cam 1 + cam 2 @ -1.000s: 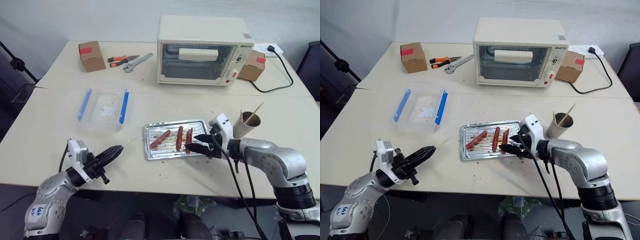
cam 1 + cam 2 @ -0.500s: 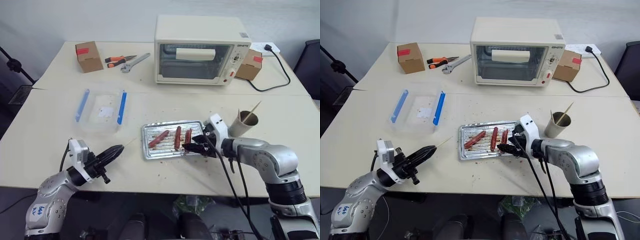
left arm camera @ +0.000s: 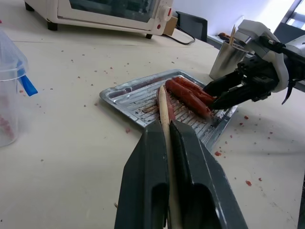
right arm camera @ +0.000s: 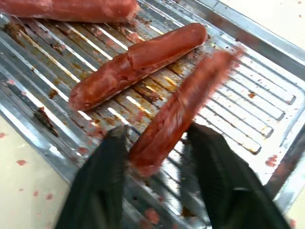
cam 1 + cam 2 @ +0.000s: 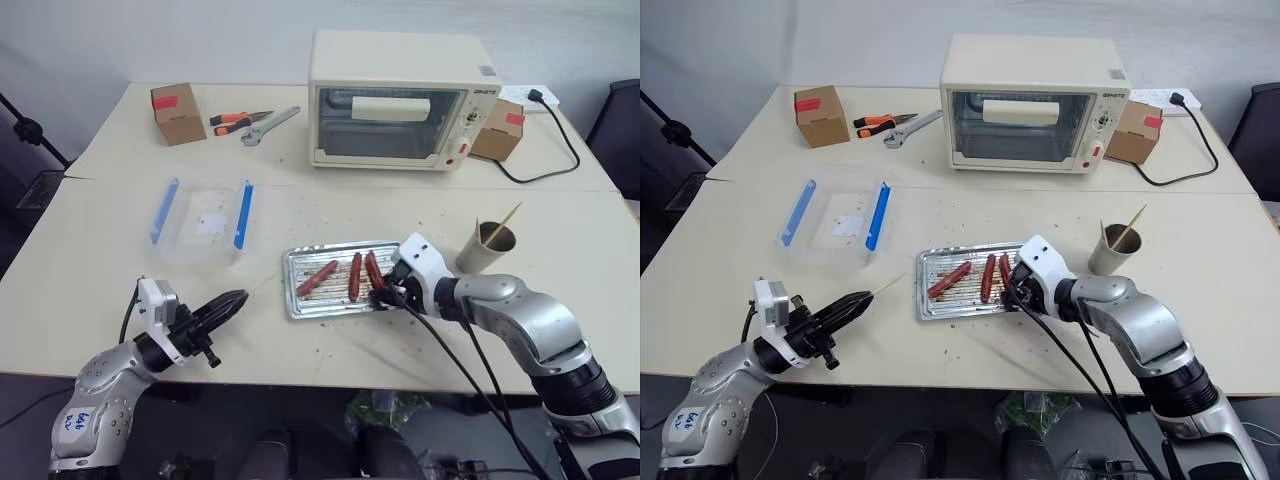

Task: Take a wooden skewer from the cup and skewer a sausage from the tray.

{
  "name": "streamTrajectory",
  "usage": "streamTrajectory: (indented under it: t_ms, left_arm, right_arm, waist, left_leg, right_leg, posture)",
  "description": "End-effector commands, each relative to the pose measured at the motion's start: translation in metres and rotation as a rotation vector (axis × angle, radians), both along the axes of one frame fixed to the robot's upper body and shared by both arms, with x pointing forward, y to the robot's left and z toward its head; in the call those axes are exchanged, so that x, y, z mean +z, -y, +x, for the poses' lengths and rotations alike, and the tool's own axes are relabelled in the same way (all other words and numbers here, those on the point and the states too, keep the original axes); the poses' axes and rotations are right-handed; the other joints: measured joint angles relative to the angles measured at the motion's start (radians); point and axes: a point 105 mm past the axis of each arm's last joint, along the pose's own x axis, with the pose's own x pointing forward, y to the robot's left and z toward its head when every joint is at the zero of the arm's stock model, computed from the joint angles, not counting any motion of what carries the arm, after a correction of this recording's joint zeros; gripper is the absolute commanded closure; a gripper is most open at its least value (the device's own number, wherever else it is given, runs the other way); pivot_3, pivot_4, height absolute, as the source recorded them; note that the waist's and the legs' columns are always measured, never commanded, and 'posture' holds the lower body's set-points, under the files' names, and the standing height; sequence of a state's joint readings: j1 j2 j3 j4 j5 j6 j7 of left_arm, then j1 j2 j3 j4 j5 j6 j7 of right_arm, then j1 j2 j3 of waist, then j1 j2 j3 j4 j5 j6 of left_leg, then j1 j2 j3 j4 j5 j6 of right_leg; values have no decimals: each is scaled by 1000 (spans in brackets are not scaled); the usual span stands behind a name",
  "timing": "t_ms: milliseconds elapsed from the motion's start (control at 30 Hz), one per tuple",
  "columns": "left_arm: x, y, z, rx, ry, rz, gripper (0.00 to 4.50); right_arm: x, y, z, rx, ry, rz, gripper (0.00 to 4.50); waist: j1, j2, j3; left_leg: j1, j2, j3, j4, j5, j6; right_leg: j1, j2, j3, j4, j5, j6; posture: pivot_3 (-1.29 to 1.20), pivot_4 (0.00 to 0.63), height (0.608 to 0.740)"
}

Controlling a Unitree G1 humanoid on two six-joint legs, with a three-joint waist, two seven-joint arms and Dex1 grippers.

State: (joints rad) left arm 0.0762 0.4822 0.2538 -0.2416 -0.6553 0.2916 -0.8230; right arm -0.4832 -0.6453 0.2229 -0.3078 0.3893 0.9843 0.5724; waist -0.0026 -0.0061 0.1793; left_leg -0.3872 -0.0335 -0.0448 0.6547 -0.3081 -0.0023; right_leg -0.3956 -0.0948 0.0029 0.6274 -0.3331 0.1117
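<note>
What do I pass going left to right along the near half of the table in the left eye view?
Left hand holding the wooden skewer → tray → right hand around a sausage → cup.

Tray [image 4: 267,71] under the right pincer [image 4: 157,191]: ridged bare metal, shining dully, carrying brown greasy smears. Sausage [image 4: 181,114] between its matt black plastic fingers [image 4: 95,181]: reddish skin looking moist, split, faintly glossy. Stick [image 3: 164,114] in the left pincer [image 3: 167,143]: pale raw wood, unvarnished. Cup [image 5: 487,247] beyond the right pincer: brushed silver metal. Table [image 5: 100,260]: smooth matt cream top, showing crumbs.
</note>
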Motion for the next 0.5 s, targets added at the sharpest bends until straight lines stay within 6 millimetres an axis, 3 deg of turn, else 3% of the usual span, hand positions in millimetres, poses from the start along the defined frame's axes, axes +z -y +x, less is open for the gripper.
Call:
streamTrajectory:
  t_ms: [33, 300, 500]
  left_arm:
    - [4, 2, -2, -13, 33, 20, 4500]
    - [4, 1, -3, -4, 37, 23, 4500]
    - [4, 1, -3, -2, 37, 22, 4500]
  right_arm:
    - [-1, 6, -1, -2, -8, -6, 2520]
    - [15, 24, 3, 1, 54, 4, 2520]
    - [11, 27, 4, 2, 5, 47, 2520]
  waist:
    - [0, 0, 0]
    - [2, 0, 0]
    - [-1, 0, 0]
  left_leg:
    - [0, 0, 0, 0, 0, 0]
    - [0, 0, 0, 0, 0, 0]
    - [0, 0, 0, 0, 0, 0]
  right_leg:
    - [0, 0, 0, 0, 0, 0]
    - [0, 0, 0, 0, 0, 0]
    - [0, 0, 0, 0, 0, 0]
  posture:
    - [0, 150, 740]
    - [0, 150, 740]
    - [0, 150, 740]
